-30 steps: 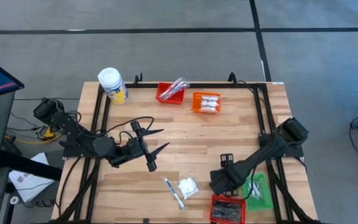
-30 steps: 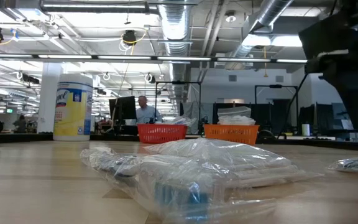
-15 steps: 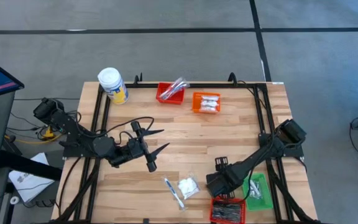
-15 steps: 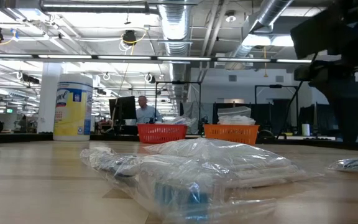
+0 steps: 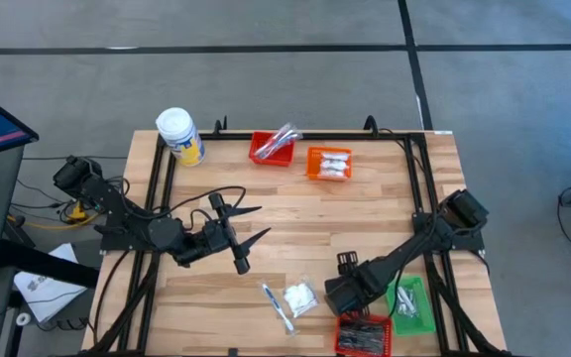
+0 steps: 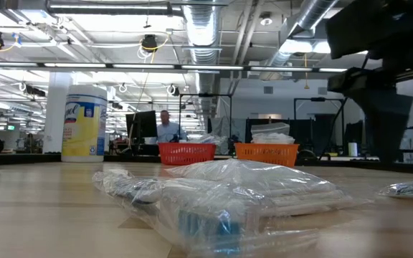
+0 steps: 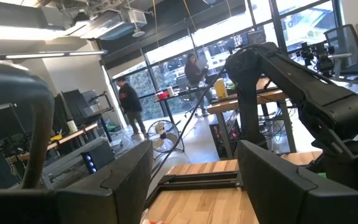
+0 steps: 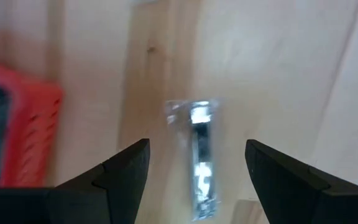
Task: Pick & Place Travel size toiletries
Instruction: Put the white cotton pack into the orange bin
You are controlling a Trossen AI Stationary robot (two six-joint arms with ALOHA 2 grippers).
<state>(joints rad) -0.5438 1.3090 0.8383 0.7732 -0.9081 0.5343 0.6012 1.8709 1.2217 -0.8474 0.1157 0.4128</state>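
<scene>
Toiletries lie nearest you at the table's front edge: a white packet (image 5: pixel 300 297) and a slim wrapped stick (image 5: pixel 275 304) just beside it, both loose on the wood. Your right gripper (image 5: pixel 343 288) hangs just to the right of them, just beyond the near red basket (image 5: pixel 363 333). Over the last second it has slid from nearer the green basket (image 5: pixel 406 300) toward the loose pair. Its wrist camera shows the fingers (image 8: pixel 124 169) spread wide and empty, with a stick (image 8: pixel 201 158) on the wood between them, so I judge that you are lining up for a pick, not yet gripping.

Further back, your left gripper (image 5: pixel 249 236) has not moved; it waits mid-table with its fingers wide. At the far edge, the far red basket (image 5: pixel 271 149) and the orange basket (image 5: pixel 328 164) already hold packets, with the yellow jar (image 5: pixel 179 135) at the far left corner.
</scene>
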